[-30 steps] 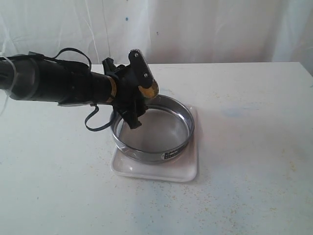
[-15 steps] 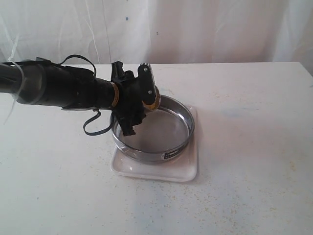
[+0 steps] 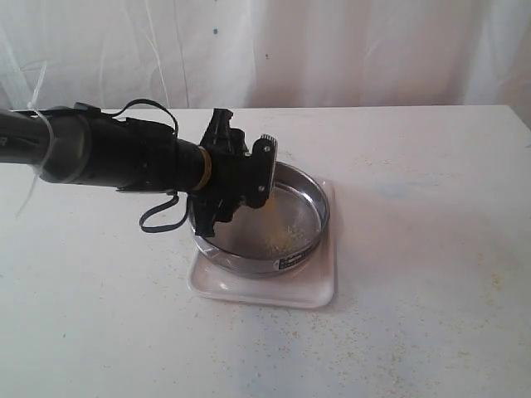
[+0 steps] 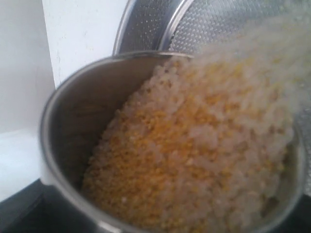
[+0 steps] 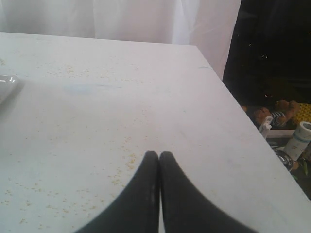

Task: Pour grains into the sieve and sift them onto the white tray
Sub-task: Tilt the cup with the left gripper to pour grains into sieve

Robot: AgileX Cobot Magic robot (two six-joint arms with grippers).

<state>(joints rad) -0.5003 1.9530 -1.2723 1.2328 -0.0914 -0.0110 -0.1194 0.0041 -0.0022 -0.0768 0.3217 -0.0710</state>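
My left gripper (image 3: 251,181) is shut on a small steel cup (image 4: 68,126), tipped on its side over the far-left part of the sieve (image 3: 320,217). Yellow and whitish grains (image 4: 194,160) slide toward the cup's lip and spill onto the sieve's mesh (image 4: 218,24). A small yellow heap of grains (image 3: 280,240) lies on the mesh inside the ring. The sieve stands on the white tray (image 3: 319,288). My right gripper (image 5: 159,156) is shut with nothing in it, low over the bare table, far from the sieve and outside the exterior view.
Stray grains are scattered over the white table (image 3: 415,249), also in front of the right gripper. The table's edge (image 5: 228,97) runs close by the right gripper, with dark clutter beyond it. A white curtain hangs behind the table.
The left wrist has rolled further, tipping the cup more steeply and lower over the sieve. Grains now lie on the mesh, which was bare before.
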